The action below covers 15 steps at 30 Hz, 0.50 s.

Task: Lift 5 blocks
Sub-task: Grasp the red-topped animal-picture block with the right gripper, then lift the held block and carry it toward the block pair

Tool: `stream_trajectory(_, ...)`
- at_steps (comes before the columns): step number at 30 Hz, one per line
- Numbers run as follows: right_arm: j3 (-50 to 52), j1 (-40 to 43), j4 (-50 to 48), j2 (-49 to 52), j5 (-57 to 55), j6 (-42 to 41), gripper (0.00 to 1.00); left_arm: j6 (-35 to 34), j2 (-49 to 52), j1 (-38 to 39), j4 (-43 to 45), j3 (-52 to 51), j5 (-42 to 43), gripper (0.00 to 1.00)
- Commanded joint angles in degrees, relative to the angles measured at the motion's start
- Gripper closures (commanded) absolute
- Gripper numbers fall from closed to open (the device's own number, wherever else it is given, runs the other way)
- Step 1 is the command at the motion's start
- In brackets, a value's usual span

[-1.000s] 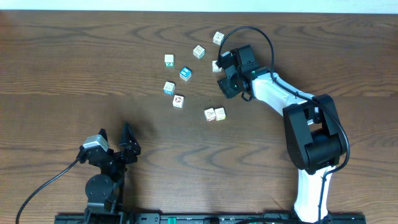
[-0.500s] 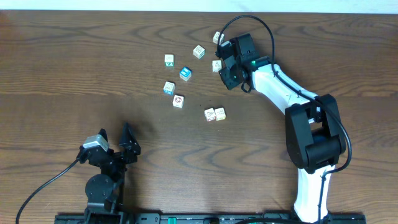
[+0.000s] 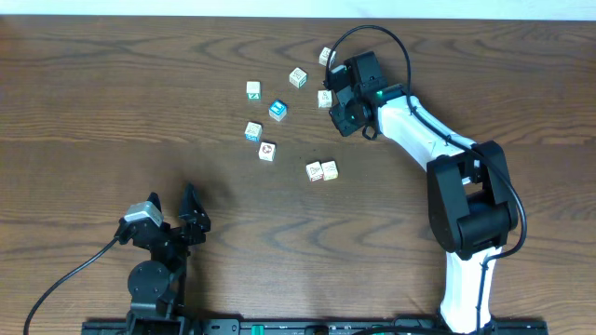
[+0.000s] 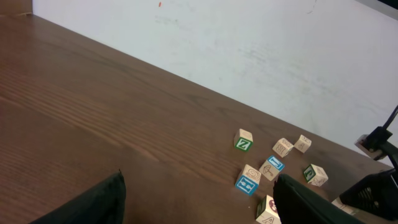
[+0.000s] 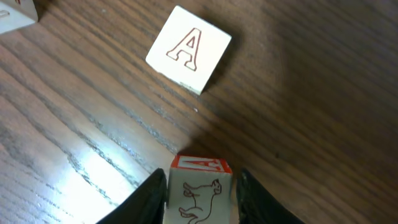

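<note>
Horse block (image 5: 199,186) sits square between the right gripper (image 5: 200,198) fingers, to the right of the blue cube (image 3: 277,110) in the overhead view; jaws narrow, flanking both sides, contact unclear.

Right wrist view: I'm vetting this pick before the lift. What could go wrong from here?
1. The right claw brackets the animal block, but I can't tell whether it pinches yet, so the block might slip or twist on lifting.
2. The letter-A block lies just ahead, and any forward drift could nudge it.
3. In the overhead view another block sits close beside the claw and could get knocked.
</note>
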<state>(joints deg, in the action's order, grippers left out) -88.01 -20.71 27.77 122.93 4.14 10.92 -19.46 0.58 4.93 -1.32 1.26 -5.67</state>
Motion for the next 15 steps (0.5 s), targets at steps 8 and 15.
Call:
stream_trajectory(8, -0.7, 0.7, 1.2, 0.7, 0.0, 0.2, 0.73, 0.5, -0.3, -0.3, -2.4, -1.0, -0.3, 0.24)
stream_trajectory(15, -0.8, 0.7, 1.4, 0.7, 0.0, -2.8, 0.87, 0.5, -0.3, -0.3, -2.4, -1.0, -0.3, 0.23)
